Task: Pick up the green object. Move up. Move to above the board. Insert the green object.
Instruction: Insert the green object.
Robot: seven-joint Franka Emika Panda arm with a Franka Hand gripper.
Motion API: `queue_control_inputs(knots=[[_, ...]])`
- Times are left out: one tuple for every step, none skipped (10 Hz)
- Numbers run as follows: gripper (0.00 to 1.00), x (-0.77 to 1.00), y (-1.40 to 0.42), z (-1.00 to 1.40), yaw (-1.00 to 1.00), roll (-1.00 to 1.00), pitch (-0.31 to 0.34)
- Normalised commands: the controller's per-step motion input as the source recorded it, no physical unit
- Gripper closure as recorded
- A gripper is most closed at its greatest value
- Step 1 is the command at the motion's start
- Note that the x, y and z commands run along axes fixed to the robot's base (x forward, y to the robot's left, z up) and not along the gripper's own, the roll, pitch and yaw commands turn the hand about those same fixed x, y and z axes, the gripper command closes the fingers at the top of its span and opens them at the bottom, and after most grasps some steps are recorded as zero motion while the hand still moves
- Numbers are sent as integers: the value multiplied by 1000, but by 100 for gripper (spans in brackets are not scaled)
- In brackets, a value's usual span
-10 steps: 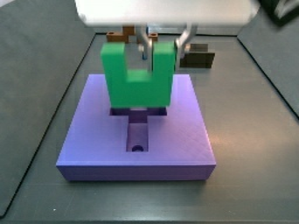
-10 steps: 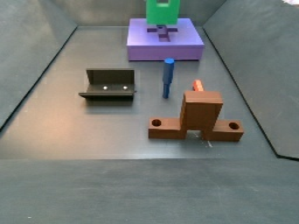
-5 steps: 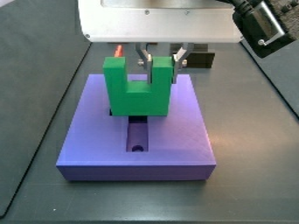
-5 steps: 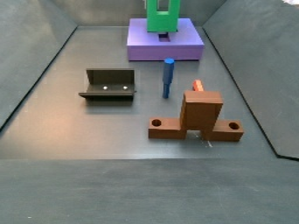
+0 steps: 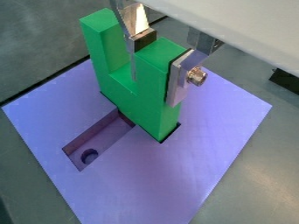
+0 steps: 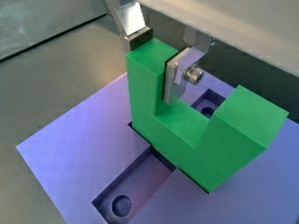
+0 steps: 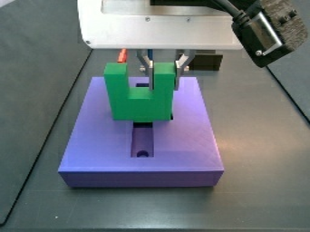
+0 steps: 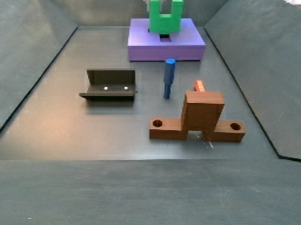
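My gripper [image 5: 160, 61] is shut on one prong of the green object [image 5: 135, 87], a bright green U-shaped piece held upright with its notch facing up. The piece's base is at the mouth of the cross-shaped recess of the purple board [image 5: 211, 140]. Both wrist views show the silver fingers [image 6: 179, 77] clamping the prong; the gripper [image 6: 158, 61] is right above the board [image 6: 82, 149]. In both side views the green object [image 7: 136, 95] [image 8: 165, 16] stands on the middle of the board [image 7: 182, 145] [image 8: 165, 44]. A round hole [image 7: 141, 152] shows in the open arm of the recess.
A dark fixture [image 8: 109, 85] stands on the floor left of centre. A blue upright peg [image 8: 170, 77] and a brown block piece [image 8: 202, 114] stand nearer the camera. A dark olive block [image 7: 208, 62] lies behind the board. Grey walls ring the floor.
The gripper has come down with the green object. The piece has been lowered from above the board to the mouth of the recess, its base not yet inside it.
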Motion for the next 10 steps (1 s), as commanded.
queue_control_inputs(knots=[[100, 0, -34, -357, 0, 0, -96], [100, 0, -83, -509, 0, 33, -80], [100, 0, -86, -606, 0, 104, -37], [100, -6, -63, -766, 0, 139, -29], [100, 0, -106, -934, 0, 166, -46], [100, 0, -103, -1000, -34, 134, -70], [100, 0, -117, -1000, -34, 67, -106], [100, 0, -100, -1000, -31, 67, -130], [100, 0, 0, -517, 0, 66, -83], [100, 0, 0, 0, 0, 0, 0]])
